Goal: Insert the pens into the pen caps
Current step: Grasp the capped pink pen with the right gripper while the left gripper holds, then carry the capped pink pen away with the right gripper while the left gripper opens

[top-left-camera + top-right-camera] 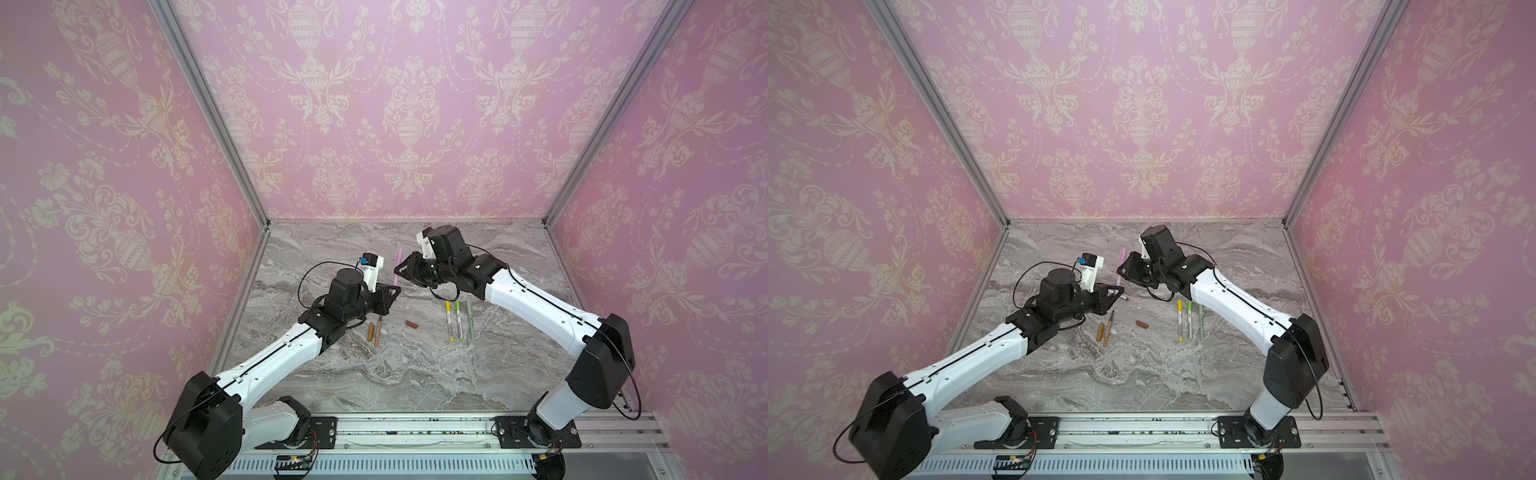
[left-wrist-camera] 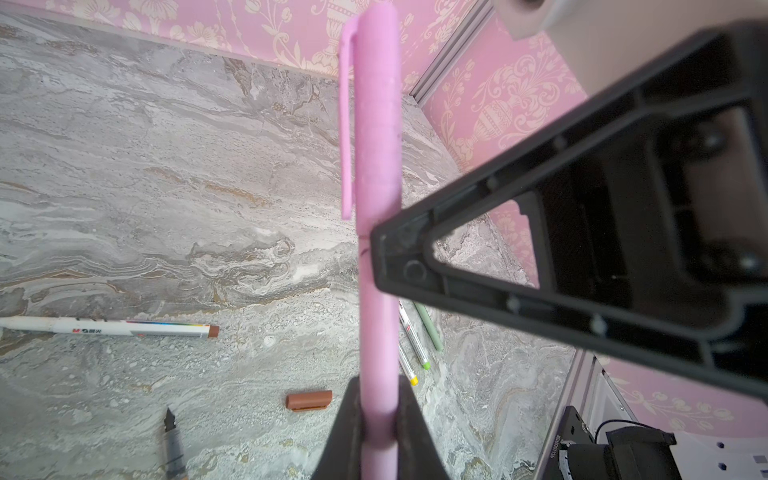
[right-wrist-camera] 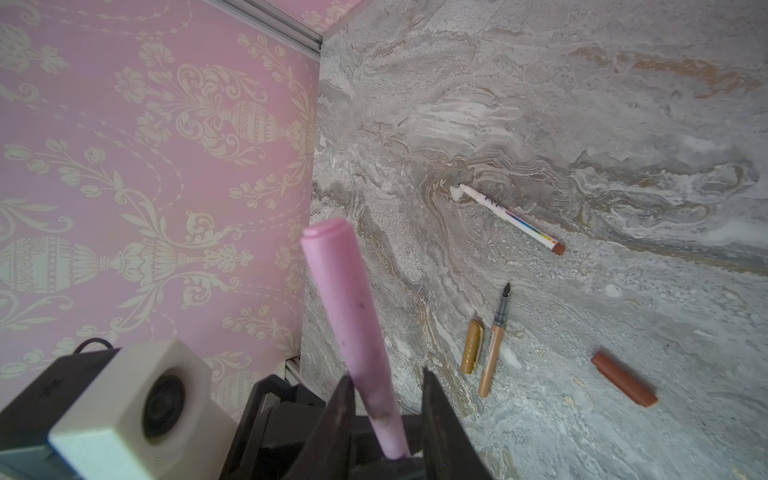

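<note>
My left tool (image 2: 380, 415) is clamped on the barrel of the slim pink plastic pen (image 1: 398, 261), holding it off the grey marbled desk (image 1: 415, 374) above its middle, nearer the far edge. The pink clip cap (image 2: 376, 104) sits on the pen's far end. My right tool (image 3: 386, 374) straddles the pen where cap meets barrel, jaws slack, with a gap on one side. On the desk lie the short brown plastic cap (image 1: 411, 323), the tan uncapped pen (image 1: 378, 332) just beside its tan cap (image 1: 370, 331), and the white-barrelled brown-ended pen (image 2: 124, 328)
</note>
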### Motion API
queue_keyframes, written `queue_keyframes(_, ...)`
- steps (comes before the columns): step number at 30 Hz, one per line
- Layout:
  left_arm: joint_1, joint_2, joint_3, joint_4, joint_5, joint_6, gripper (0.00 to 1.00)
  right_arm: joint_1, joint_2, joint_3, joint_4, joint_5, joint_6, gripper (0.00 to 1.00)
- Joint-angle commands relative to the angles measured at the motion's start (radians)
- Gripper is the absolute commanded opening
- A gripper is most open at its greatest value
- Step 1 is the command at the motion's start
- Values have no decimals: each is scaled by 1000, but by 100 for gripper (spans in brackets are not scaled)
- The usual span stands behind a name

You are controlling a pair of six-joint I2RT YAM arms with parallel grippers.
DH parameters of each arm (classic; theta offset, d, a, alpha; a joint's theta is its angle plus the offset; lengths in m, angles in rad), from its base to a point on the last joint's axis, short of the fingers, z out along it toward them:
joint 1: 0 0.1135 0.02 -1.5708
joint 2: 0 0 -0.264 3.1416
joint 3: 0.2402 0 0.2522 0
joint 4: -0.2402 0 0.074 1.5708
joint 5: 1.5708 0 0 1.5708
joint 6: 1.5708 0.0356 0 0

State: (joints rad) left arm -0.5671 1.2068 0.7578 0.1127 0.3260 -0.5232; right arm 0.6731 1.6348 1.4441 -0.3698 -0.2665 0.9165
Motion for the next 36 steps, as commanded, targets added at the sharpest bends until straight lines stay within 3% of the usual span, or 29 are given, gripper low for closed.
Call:
queue_keyframes(1,-8,-3,-1,21,1,-21,0,13,26,3,5,-7,-9,24)
queue_keyframes(7,-8,-4,-2,10,-14,-23,0,22,27,14,-20,25,-19,2)
queue_keyframes(11,-8,-5,-8,6,-21,-35,2,19,31,43,-86,60,-30,0)
queue_keyframes(13,-8,-23,-18,-10,-22,-34,29,15,34,63,-134,81,-42,0)
queue_keyframes(17,-8,-108,-90,-81,-1,16,62,-14,39,75,-234,98,-78,0)
queue_keyframes(20,-7,-202,-133,-160,-32,61,76,-44,47,69,-346,103,-133,0)
queue_keyframes(27,-5,-391,-209,-203,-185,126,99,-94,73,-37,-540,146,-264,0)
queue_keyframes(36,-5,-324,-178,-154,-172,144,99,-111,212,-93,-534,168,-312,0)
